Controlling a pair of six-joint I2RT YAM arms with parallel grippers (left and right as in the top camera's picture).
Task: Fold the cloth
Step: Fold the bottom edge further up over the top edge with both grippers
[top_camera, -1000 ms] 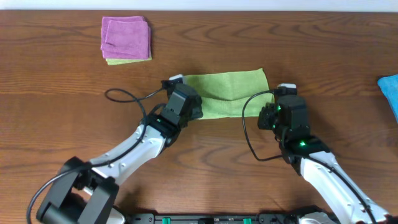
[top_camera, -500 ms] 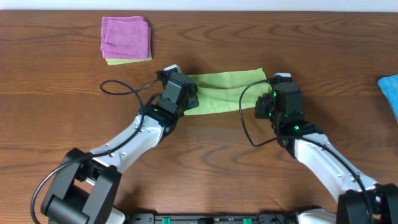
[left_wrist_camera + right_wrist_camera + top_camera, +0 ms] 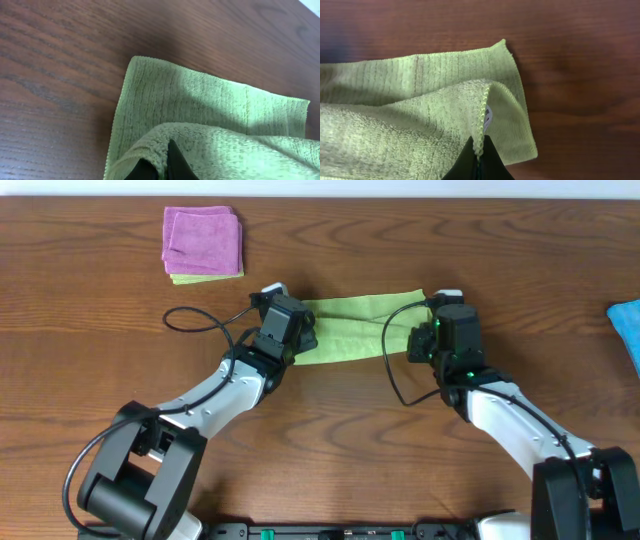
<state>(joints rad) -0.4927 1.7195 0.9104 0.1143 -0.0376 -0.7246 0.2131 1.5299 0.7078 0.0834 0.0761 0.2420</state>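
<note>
Across the whole overhead view there's one wooden table (image 3: 80, 380), dark brown with heavy grain. Two arms reach in from the near edge, the left arm (image 3: 215, 395) and the right arm (image 3: 510, 415), each with one black cable looping off it.

Between them, a bit back of centre, lies the cloth (image 3: 350, 330). It's one green towel, spread wide left to right, with its near edge lifted and curled over the flat layer underneath (you can see the doubled-up roll clearly in both wrist views).

Far left corner has a stack of two: a pink cloth (image 3: 203, 240) on top and a yellow-green one (image 3: 205, 278) peeking out below it. One blue cloth (image 3: 627, 330) is cut off by the right edge, well apart from everything else. So four cloths total.

Smallest bits: the left gripper (image 3: 160, 165) is clamped on the cloth's raised edge near its left end, and the right gripper (image 3: 479, 160) is pinched tight on the hem at the right end, right by a small white tag (image 3: 488, 114).
</note>
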